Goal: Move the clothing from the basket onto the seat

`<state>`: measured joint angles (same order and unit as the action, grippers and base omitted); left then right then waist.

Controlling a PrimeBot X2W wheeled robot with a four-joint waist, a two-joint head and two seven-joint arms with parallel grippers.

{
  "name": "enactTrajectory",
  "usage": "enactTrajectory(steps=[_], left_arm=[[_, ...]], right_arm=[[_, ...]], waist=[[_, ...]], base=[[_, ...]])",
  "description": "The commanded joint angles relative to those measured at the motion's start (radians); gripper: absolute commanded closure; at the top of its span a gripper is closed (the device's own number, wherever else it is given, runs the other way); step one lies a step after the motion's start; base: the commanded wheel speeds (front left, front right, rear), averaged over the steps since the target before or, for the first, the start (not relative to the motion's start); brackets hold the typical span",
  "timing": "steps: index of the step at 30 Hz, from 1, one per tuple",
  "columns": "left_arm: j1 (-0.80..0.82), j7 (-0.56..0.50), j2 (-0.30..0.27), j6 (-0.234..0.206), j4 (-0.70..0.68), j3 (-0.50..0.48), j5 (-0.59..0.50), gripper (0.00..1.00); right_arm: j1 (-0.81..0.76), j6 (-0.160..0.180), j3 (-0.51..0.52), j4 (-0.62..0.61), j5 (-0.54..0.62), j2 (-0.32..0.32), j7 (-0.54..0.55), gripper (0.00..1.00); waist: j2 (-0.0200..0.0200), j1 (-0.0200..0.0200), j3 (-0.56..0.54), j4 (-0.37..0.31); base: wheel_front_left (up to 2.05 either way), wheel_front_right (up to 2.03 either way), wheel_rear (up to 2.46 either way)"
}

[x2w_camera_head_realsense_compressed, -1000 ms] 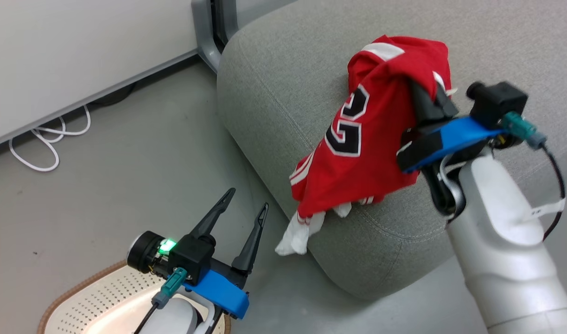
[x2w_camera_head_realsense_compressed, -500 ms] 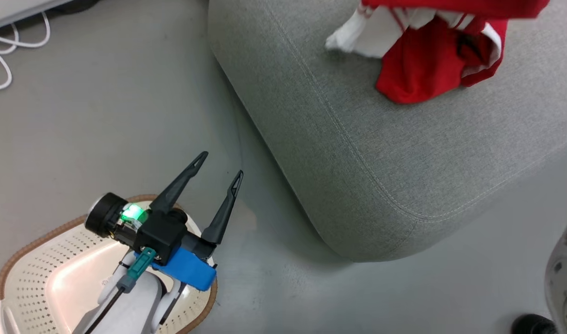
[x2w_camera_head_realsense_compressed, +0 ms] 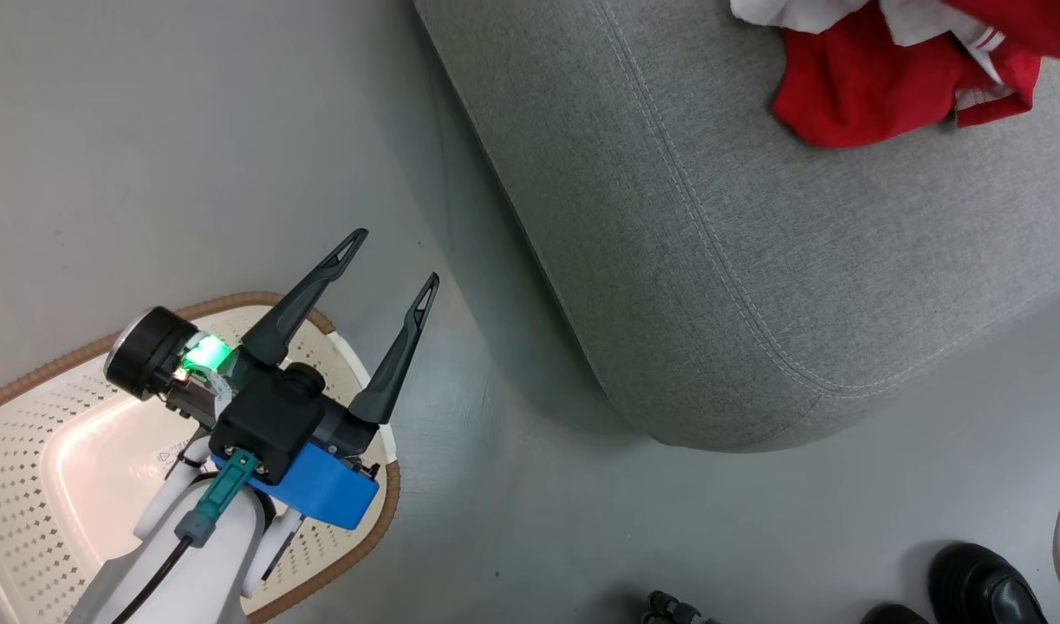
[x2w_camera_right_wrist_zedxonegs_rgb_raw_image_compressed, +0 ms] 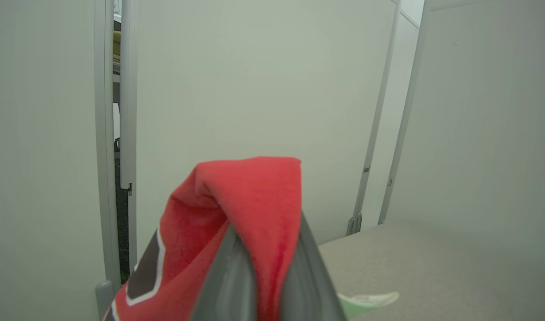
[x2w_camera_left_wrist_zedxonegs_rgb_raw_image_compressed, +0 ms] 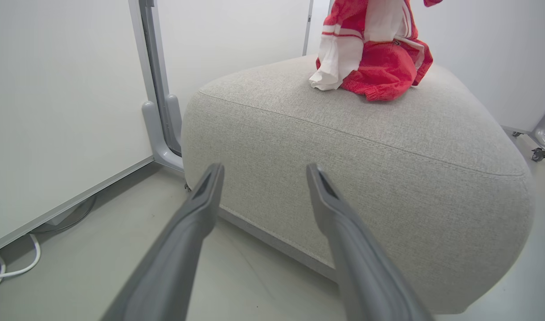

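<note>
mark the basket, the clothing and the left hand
basket [x2w_camera_head_realsense_compressed: 35, 416]: head view, perforated side wall
clothing [x2w_camera_left_wrist_zedxonegs_rgb_raw_image_compressed: 379, 71]: left wrist view, bunched red fabric
left hand [x2w_camera_head_realsense_compressed: 393, 256]: head view, midway between its fingertips

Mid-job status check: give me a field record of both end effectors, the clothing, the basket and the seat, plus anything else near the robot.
left end effector: open, holding nothing, over the basket's rim, fingers pointing toward the seat
right end effector: shut on a red fold of the clothing
clothing: red and white bundle, lower folds resting on the seat top, upper part rising out of frame
basket: on the floor beside the seat
seat: grey cushion
bystander: a person's black shoe on the floor at the robot's right
</note>
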<state>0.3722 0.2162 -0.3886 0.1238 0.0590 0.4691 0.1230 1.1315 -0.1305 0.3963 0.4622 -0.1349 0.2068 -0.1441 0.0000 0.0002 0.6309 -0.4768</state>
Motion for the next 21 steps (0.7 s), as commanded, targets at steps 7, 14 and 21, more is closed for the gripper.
enactTrajectory(steps=[7,14,21], left_arm=[[-0.017,-0.021,-0.024,-0.014,-0.052,0.000,0.003,0.00],[-0.032,-0.027,-0.035,-0.024,-0.080,-0.001,0.007,0.00],[-0.021,-0.019,-0.028,-0.027,-0.078,0.010,0.009,0.00]], right_arm=[[-0.072,-0.001,-0.004,0.177,0.066,0.008,-0.043,1.00],[-0.090,-0.001,0.021,0.338,0.115,0.015,-0.051,1.00],[-0.082,-0.001,0.054,0.425,0.144,0.010,-0.074,1.00]], waist=[[0.0000,-0.0002,0.024,0.026],[0.0000,-0.0002,0.031,0.046],[0.0000,-0.0002,0.027,0.062]], base=[[0.00,0.00,0.00],[0.00,0.00,0.00],[0.00,0.00,0.00]])
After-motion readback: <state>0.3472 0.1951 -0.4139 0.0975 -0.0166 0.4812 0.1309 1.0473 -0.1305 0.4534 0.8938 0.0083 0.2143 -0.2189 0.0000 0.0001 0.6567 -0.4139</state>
